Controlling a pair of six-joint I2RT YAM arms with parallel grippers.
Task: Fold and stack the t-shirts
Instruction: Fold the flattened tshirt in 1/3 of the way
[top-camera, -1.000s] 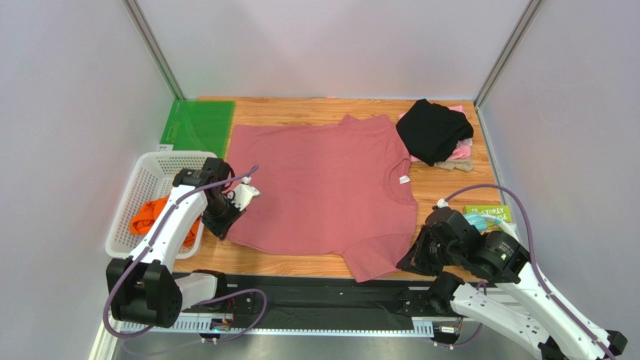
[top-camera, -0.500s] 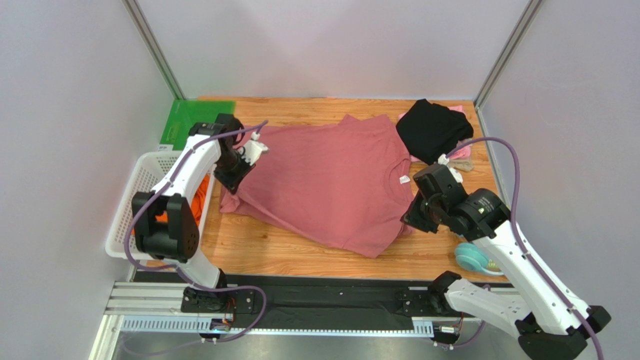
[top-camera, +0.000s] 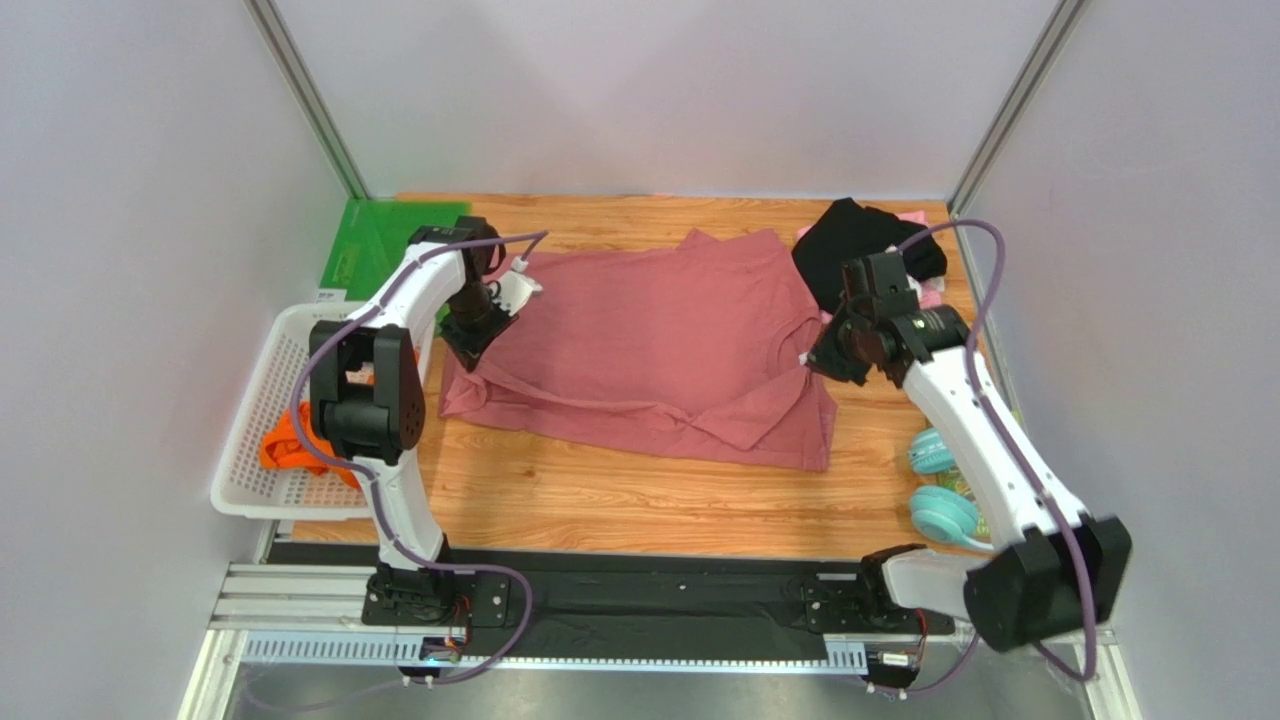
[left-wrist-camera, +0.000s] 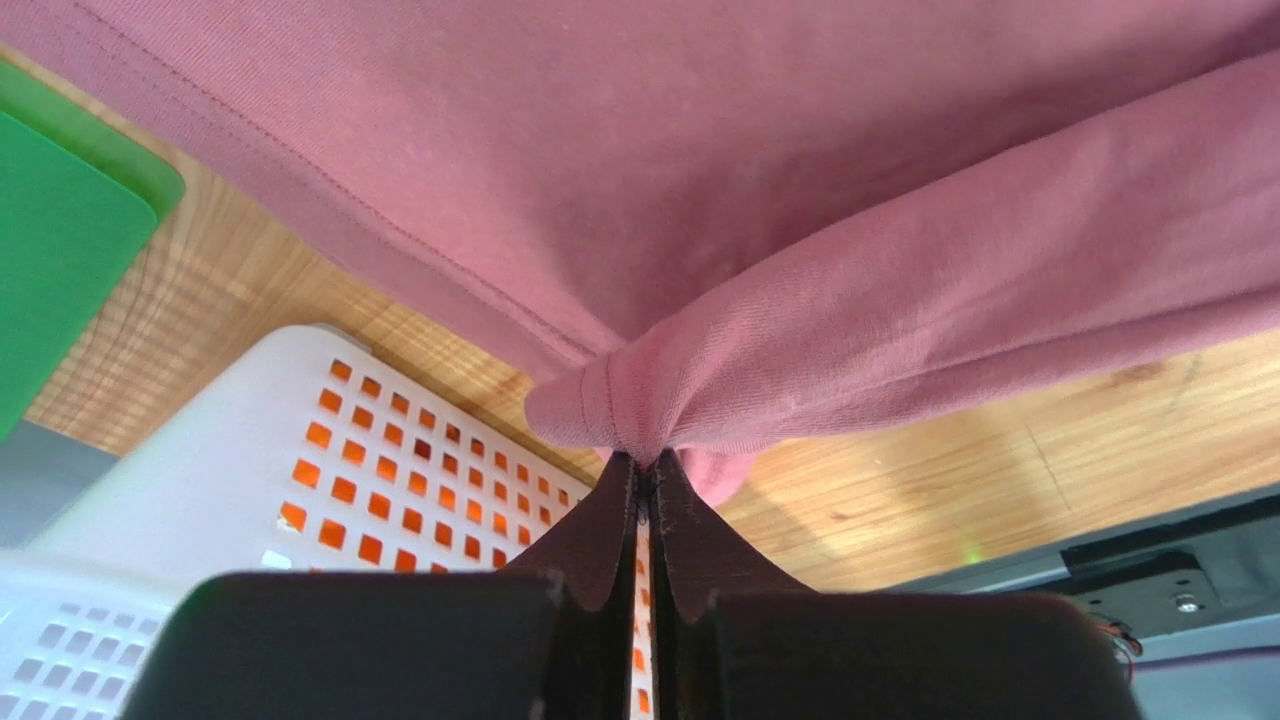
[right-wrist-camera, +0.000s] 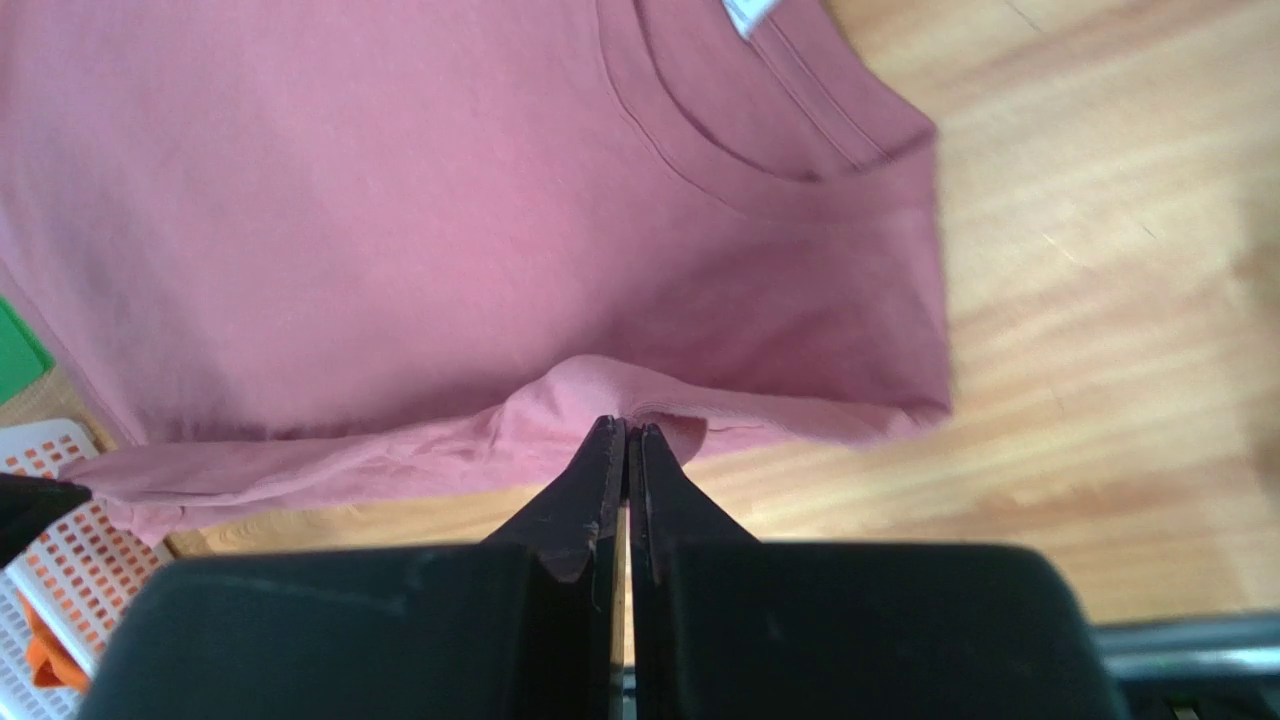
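Nearest, low in the top view: bare wooden surface (top-camera: 601, 503), with teal plastic headphones (top-camera: 947, 515) at lower right and a white plastic mesh basket (top-camera: 241, 480) at lower left, holding a crumpled orange cloth t-shirt (top-camera: 283, 446).

Further up, in the middle of the frame: the large dusty-rose cloth t-shirt (top-camera: 661, 330), flat on the wood at its far part, raised and draped in folds along the near edge. Pinched at two places: left claw (left-wrist-camera: 649, 468) closed tight on a bunched corner of the hem at the left of the frame, right claw (right-wrist-camera: 627, 438) closed tight on a fold of cloth at the right, just below the collar.

Soft, light and limp, judging by the sag between both grips. No fear of breaking, but easy to lose if taken by one thin layer. Better to hold at seams or bunched edges, as here.

Small white neck label (right-wrist-camera: 748, 12) inside the collar, cut by the top of the right wrist view; no writing readable on it.

Farthest: a heaped black cloth t-shirt (top-camera: 830, 248) at upper right, a flat green plastic sheet (top-camera: 368, 240) at upper left.
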